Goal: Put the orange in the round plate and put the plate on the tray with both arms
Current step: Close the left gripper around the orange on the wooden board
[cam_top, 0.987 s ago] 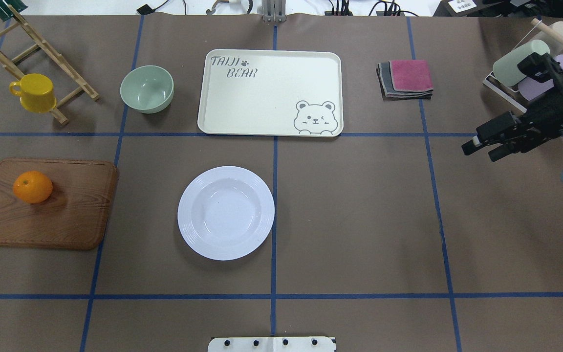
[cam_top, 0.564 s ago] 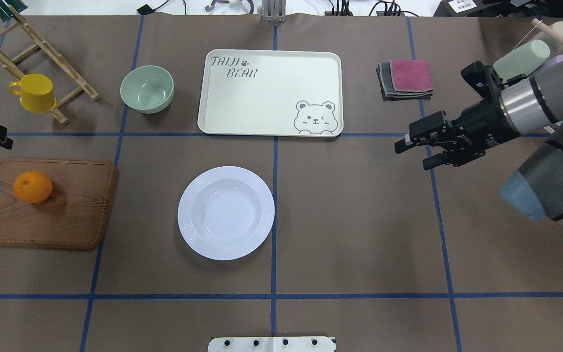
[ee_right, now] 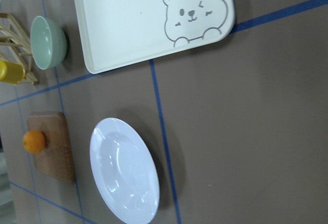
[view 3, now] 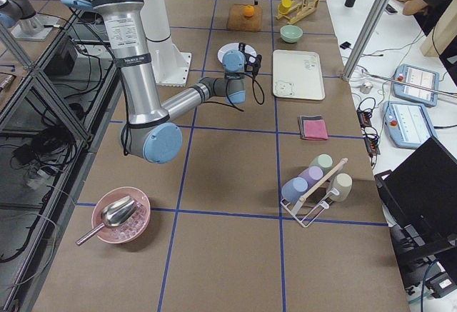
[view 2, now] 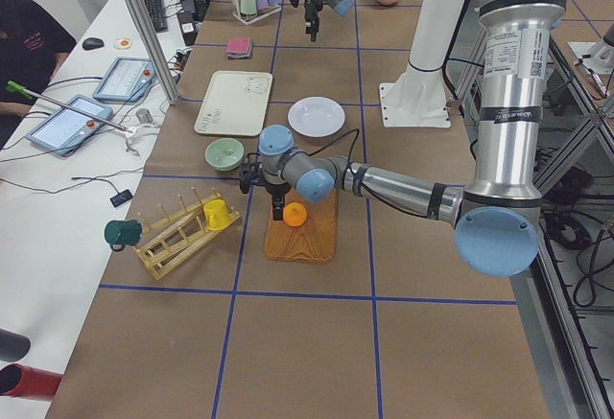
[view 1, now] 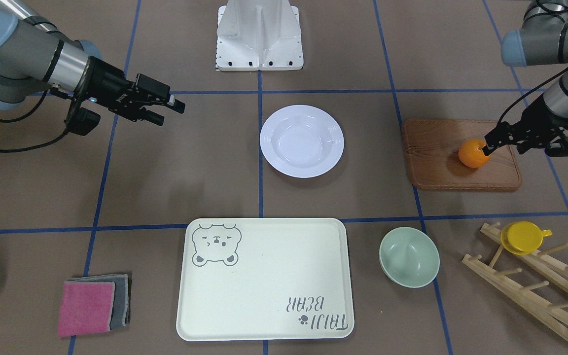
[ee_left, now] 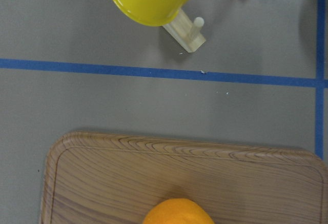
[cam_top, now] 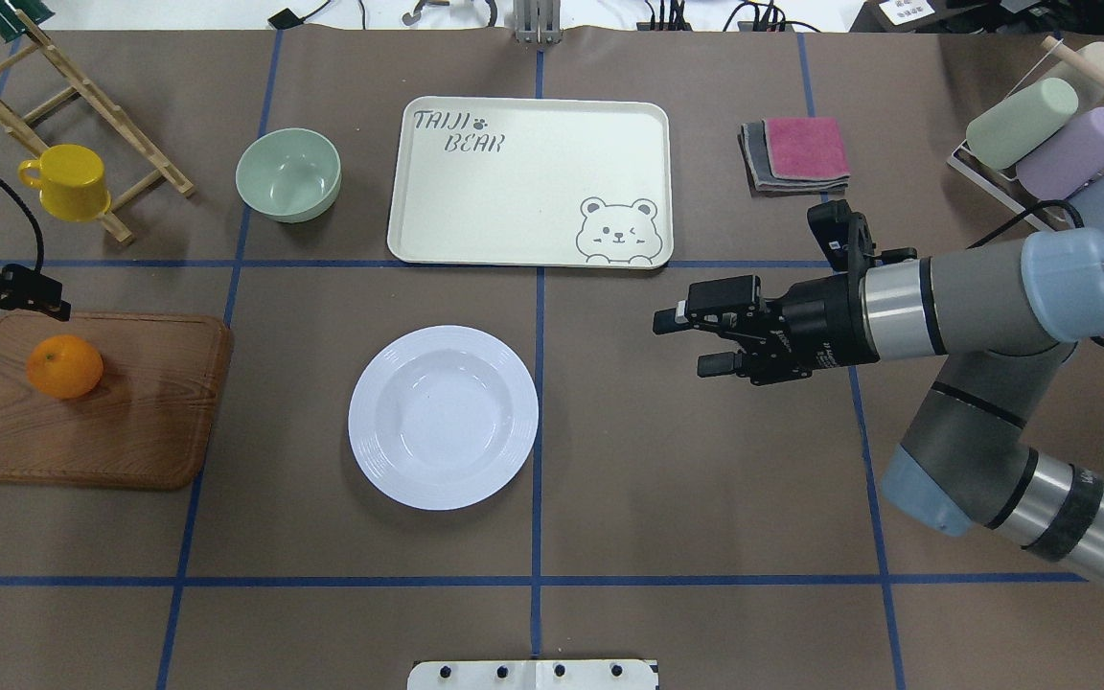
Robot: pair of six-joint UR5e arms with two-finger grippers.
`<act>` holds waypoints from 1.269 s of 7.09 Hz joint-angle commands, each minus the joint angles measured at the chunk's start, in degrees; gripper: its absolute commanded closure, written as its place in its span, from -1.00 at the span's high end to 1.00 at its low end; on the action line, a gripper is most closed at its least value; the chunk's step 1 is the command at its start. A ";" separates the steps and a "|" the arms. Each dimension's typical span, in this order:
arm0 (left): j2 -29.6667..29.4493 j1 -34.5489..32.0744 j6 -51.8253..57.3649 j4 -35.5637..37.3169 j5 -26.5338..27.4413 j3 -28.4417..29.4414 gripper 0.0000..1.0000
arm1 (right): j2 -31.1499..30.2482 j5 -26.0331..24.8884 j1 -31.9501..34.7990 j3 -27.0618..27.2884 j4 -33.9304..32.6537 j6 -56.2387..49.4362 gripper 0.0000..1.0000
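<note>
The orange [cam_top: 64, 367] rests on a brown wooden board [cam_top: 130, 422] at the table's left. Above it hangs my left gripper [view 1: 505, 146], pointing down with its jaws open and nothing between them; the left wrist view shows only the orange's [ee_left: 178, 211] top at the bottom edge. The white round plate [cam_top: 443, 417] lies empty left of the table's centre line. My right gripper [cam_top: 684, 343] is open and empty, reaching leftward a short way right of the plate. The cream tray [cam_top: 530, 182] with the bear face lies empty behind the plate.
A pale green bowl [cam_top: 287, 174] stands left of the tray. A yellow cup [cam_top: 68, 182] hangs on a wooden rack [cam_top: 82, 96] at the far left. Folded cloths [cam_top: 796, 153] and a wire rack of cups [cam_top: 1041, 134] are at the far right.
My right arm has swept left from the table's right edge to just right of the plate. My left gripper has come into view and moved in over the board's far edge.
</note>
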 commanded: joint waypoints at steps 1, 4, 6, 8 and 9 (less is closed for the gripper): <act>0.11 3.39 -2.83 -2.29 2.89 1.09 0.98 | -0.01 -0.88 -1.27 -0.10 0.58 0.19 1.00; 0.37 5.50 -4.50 -2.47 2.90 1.35 0.97 | -0.09 -0.88 -1.54 -0.01 0.58 0.19 1.00; 0.98 6.91 -5.65 -3.43 2.90 1.62 0.96 | -0.09 -0.88 -1.54 -0.01 0.67 0.19 1.00; 0.98 7.36 -6.44 -4.05 2.90 1.71 0.62 | -0.09 -1.06 -1.63 -0.10 0.67 0.01 1.00; 0.55 7.36 -6.71 -3.70 2.21 1.10 0.53 | -0.01 -3.32 -2.41 -0.28 0.76 -0.16 1.00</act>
